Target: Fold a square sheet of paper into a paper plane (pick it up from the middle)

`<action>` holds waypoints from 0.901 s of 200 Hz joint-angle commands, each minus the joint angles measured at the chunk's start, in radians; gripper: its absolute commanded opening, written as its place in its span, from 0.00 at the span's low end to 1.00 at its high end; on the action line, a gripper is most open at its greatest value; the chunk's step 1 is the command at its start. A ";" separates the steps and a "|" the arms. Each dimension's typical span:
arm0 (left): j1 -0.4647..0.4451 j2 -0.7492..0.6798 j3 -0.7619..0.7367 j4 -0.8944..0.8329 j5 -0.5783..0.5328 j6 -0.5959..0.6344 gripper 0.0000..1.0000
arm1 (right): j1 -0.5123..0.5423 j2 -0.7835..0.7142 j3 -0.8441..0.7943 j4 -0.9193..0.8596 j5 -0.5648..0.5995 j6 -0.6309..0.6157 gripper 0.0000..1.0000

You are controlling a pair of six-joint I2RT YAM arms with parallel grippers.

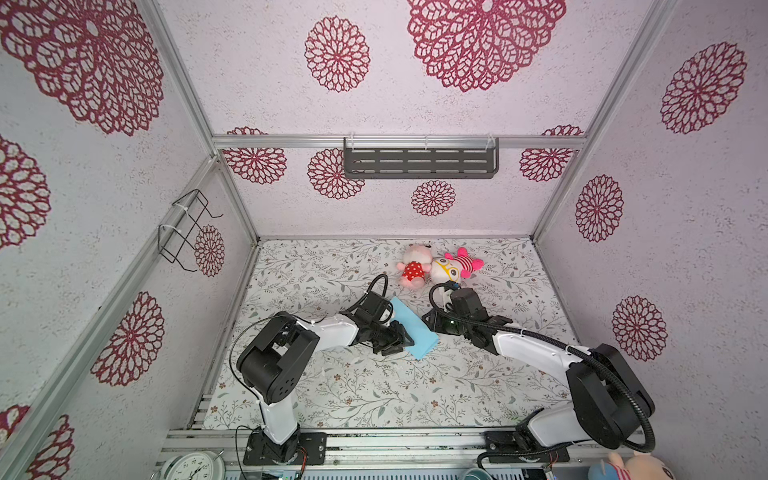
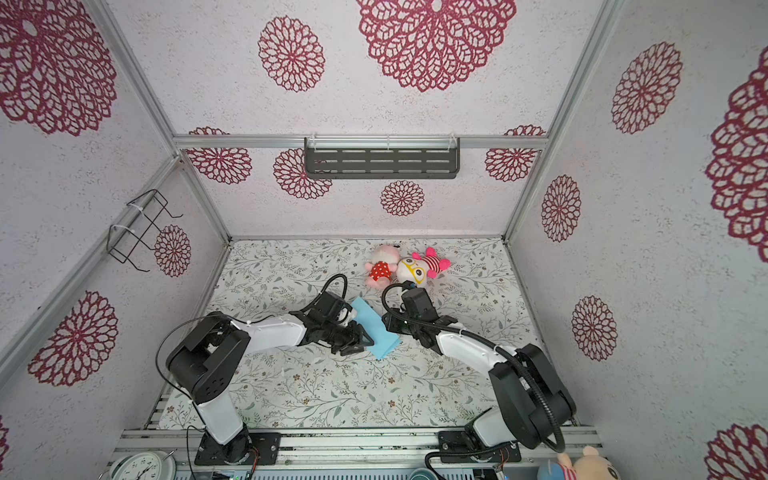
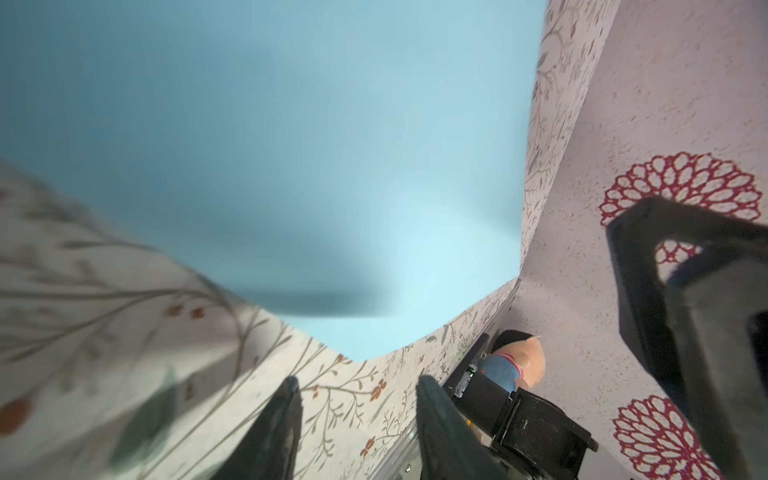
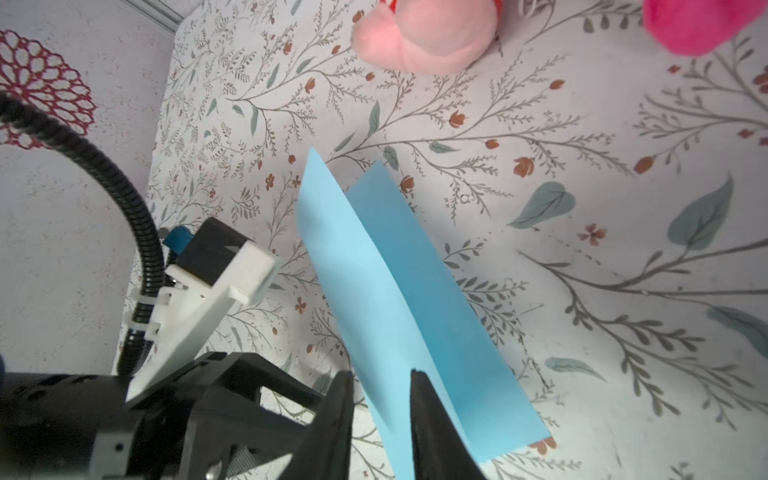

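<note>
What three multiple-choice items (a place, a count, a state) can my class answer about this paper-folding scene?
1. Where is the light-blue paper? A on the wall shelf; B beside the clock; C on the table between the left arm and right arm.
2. How many plush toys lie on that table? A two; B one; C four.
3. What state is the paper in? A flat, unfolded; B folded over, one flap raised; C crumpled.
Key: 1 C, both top views show it there; 2 A, a red-dotted plush and a striped plush; 3 B, the right wrist view shows two layers, the upper flap lifted.
</note>
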 commanded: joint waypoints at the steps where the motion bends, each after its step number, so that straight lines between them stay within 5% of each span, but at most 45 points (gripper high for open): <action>1: 0.063 -0.083 0.006 -0.050 -0.048 0.073 0.48 | 0.033 -0.053 0.011 0.036 0.001 0.083 0.26; 72: 0.111 0.077 0.151 -0.082 -0.117 0.172 0.16 | 0.131 0.114 0.079 0.031 -0.018 0.204 0.16; 180: 0.114 0.148 0.156 -0.072 -0.146 0.144 0.07 | 0.131 0.331 0.165 0.046 -0.142 0.219 0.10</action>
